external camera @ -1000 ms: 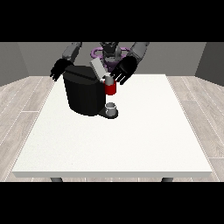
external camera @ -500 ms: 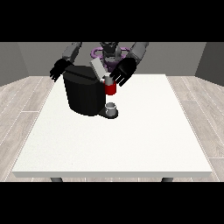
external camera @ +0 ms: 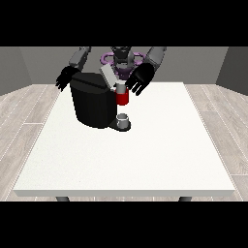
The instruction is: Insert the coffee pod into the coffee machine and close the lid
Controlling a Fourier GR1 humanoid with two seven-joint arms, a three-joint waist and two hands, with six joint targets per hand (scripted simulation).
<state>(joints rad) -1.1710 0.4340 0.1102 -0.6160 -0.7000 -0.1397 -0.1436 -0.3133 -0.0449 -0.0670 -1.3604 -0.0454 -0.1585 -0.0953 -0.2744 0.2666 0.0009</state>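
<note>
With the machine (external camera: pixel 94 104) lid (external camera: pixel 108 76) raised, the hand at the view's right (external camera: pixel 139 79), fingers spread and empty beside it, should press the lid down squarely.

Even, soft light; the white table (external camera: pixel 160 155) is bright, with faint shadows.

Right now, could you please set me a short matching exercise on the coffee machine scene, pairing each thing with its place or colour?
Things:
1. coffee machine
2. red thing at the machine
3. hand at the view's right
4. hand at the view's left

Descriptions:
A. behind the machine's left side in the view
B. black, on the white table
C. above and right of the red thing
D. at the machine's front, above a small grey cup

Pairs: 1-B, 2-D, 3-C, 4-A
</note>
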